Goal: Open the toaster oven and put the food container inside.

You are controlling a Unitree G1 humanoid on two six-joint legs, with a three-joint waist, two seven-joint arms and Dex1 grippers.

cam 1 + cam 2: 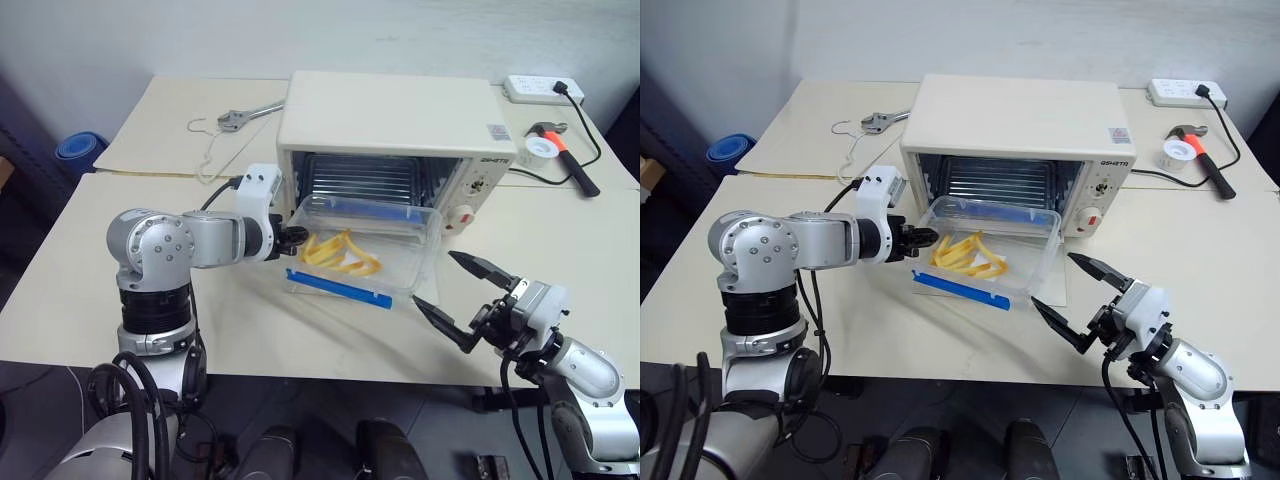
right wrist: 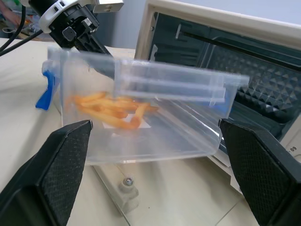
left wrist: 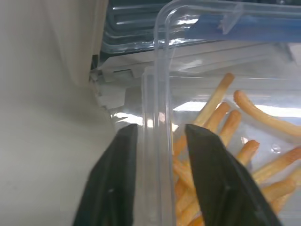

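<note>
The cream-white toaster oven (image 1: 390, 115) stands open, its wire rack visible and its glass door lowered flat. On that door, at the oven's mouth, lies the clear food container (image 1: 365, 255) with yellow food strips and a blue clip (image 1: 340, 288) along its near side. My left gripper (image 1: 297, 238) is at the container's left wall. In the left wrist view its fingers (image 3: 207, 155) straddle that clear wall with small gaps, so the left gripper (image 3: 160, 128) is open. My right gripper (image 1: 432, 278) hangs wide open just off the container's near right corner, holding nothing.
To the left of the oven lie a wrench (image 1: 245, 117) and a white cord (image 1: 210, 150). At the back right are a power strip (image 1: 540, 88), a hammer (image 1: 572, 158) and a tape roll (image 1: 543, 152). A blue object (image 1: 80, 150) sits beyond the table's left edge.
</note>
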